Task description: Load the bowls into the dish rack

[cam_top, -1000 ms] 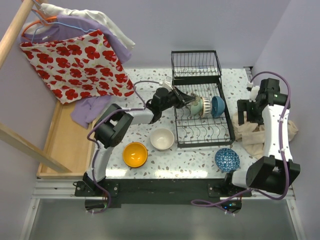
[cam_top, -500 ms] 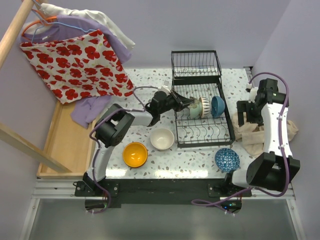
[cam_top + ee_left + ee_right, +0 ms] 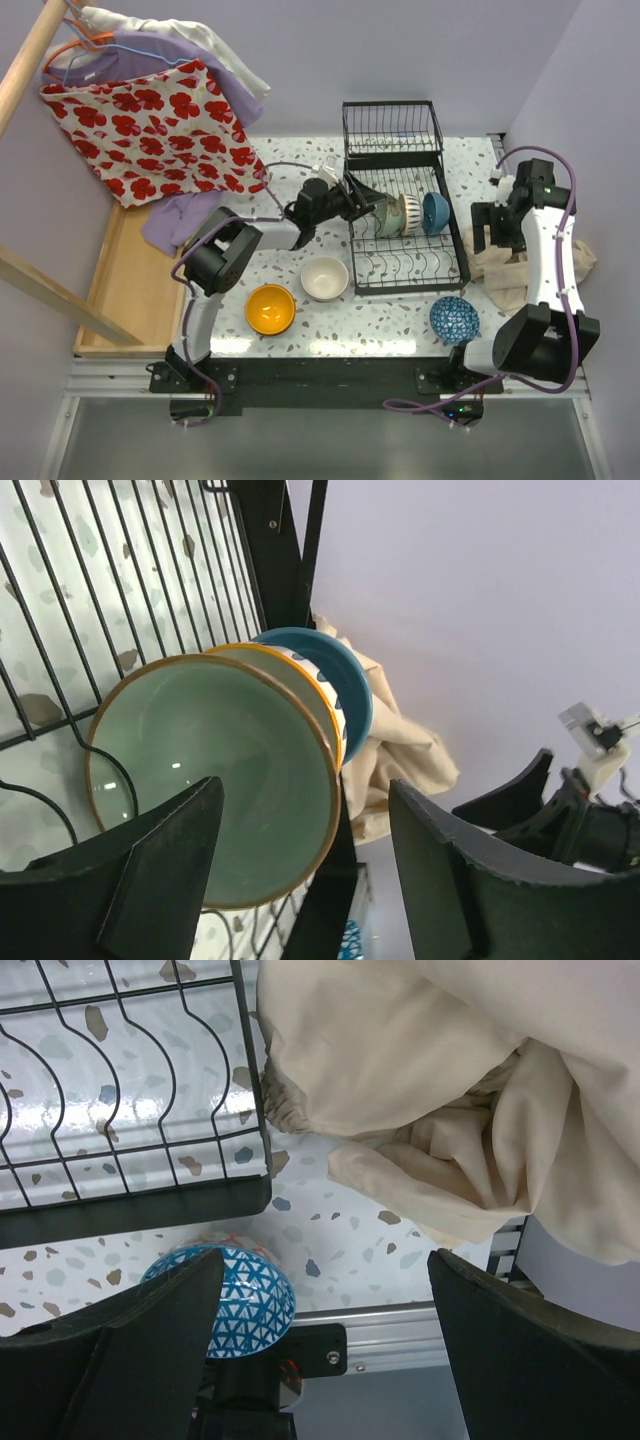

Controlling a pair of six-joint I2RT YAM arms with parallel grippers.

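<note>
Bowls number six here, and three of them stand on edge between the tines of the dish rack (image 3: pixel 400 268), which sits on the far right part of the worktop (image 3: pixel 390 310). In the rack the pale green bowl (image 3: pixel 215 770) is at the left, the patterned bowl (image 3: pixel 300 675) with an orange rim is just beside it, and the blue bowl (image 3: pixel 340 675) is at the right end of the row. The left claw (image 3: pixel 362 200) reaches into the rack from the left. Its two fingers stand wide apart in front of the pale green bowl and hold nothing. On the worktop, near and left of the rack, the cream bowl (image 3: pixel 324 279) and the orange-yellow bowl (image 3: pixel 270 308) lie upright, close to each other. The blue-white bowl (image 3: pixel 235 1295) lies upside down near the right near corner of the rack. The right claw (image 3: pixel 325 1260) hangs above this corner, fully spread and empty, with a beige cloth (image 3: pixel 450 1090) under it at the right.
</note>
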